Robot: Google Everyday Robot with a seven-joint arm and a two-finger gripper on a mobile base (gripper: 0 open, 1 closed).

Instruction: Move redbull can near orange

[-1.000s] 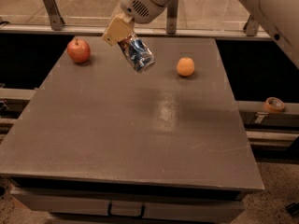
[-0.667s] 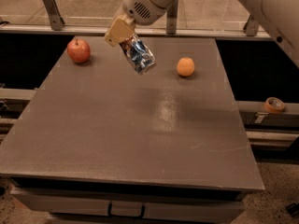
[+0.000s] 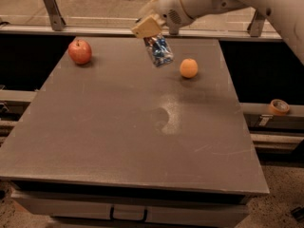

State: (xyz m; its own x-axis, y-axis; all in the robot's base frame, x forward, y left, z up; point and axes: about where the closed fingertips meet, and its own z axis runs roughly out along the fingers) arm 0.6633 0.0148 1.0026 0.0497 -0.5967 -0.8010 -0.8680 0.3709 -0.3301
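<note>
Gripper [image 3: 150, 31] over table's [image 3: 118, 141] far side pinches redbull can [image 3: 159, 52] by upper end. Can hangs tilted, clear of surface, between apple [image 3: 80, 51] and orange [image 3: 188, 68], nearer orange; apparently held aloft for set-down beside fruit.

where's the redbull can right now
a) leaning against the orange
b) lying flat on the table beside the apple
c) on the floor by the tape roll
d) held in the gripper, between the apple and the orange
d: the redbull can hangs tilted from the gripper, which is closed on its top end over the far part of the table, left of the orange and apart from it, with the apple further left.
</note>
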